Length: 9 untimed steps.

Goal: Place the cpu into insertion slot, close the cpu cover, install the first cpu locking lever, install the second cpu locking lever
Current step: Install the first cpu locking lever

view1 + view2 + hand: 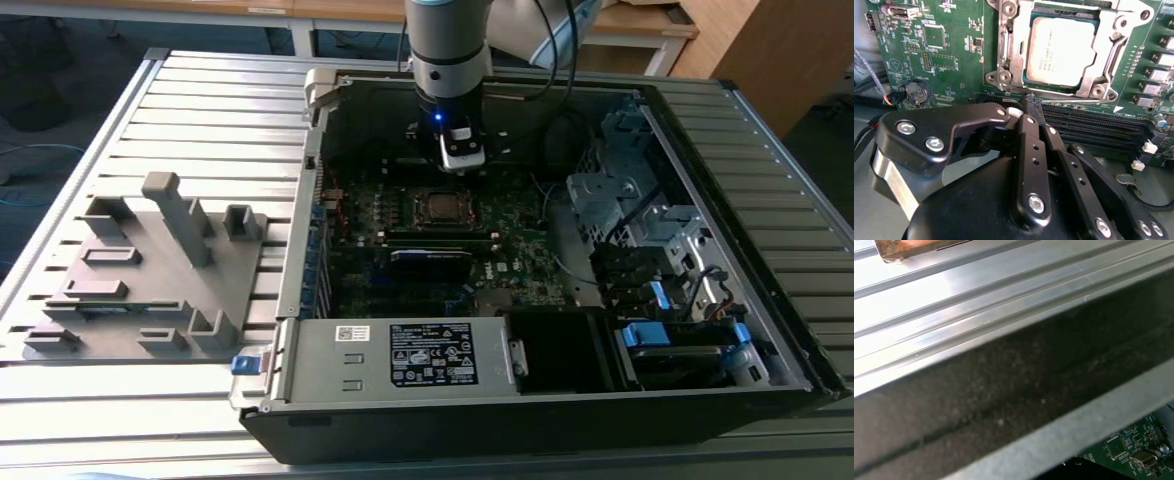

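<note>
cpu (1061,50) sits flat in the insertion slot (1004,76), with the cpu cover (1016,45) lying down around it. hand (1031,107) hovers just off one edge of the slot, drawn narrow on nothing i can see, tips aimed at that edge.

Noting: the cpu (1061,50) is sitting in the insertion slot (1097,91), with the cpu cover (1013,47) lying around it; the gripper (461,160) is hanging over the motherboard (954,50), just beside the slot; the fixture tray (147,270) is lying on the table (200,100), to the exterior view's left of the computer case (400,400).
</note>
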{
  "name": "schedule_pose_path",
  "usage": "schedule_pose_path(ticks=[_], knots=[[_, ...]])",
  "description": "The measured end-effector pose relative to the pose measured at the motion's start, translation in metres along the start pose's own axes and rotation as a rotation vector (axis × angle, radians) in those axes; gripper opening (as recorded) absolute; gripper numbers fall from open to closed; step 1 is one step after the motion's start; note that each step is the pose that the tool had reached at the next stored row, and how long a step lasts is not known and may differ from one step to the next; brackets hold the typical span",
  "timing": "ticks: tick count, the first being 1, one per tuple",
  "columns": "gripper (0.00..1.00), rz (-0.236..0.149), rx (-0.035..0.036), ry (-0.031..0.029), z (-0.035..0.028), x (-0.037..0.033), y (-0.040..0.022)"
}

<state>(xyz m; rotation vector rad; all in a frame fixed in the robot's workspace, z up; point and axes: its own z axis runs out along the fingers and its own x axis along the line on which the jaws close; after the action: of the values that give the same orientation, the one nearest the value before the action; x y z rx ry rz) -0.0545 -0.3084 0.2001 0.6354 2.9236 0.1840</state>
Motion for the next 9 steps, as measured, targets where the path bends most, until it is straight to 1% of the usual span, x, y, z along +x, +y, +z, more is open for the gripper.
schedule_pose_path(ticks=[4, 7, 8, 9], knots=[[0.11, 0.000, -0.0003, -0.0001, -0.0037, -0.0002, 0.0012], [0.11, 0.001, -0.0021, 0.0003, -0.0038, -0.0001, 0.0013], [0.11, 0.001, -0.0038, -0.0007, -0.0038, 0.0000, 0.0013], [0.11, 0.000, -0.0065, -0.0040, -0.0036, 0.0002, 0.0012]])
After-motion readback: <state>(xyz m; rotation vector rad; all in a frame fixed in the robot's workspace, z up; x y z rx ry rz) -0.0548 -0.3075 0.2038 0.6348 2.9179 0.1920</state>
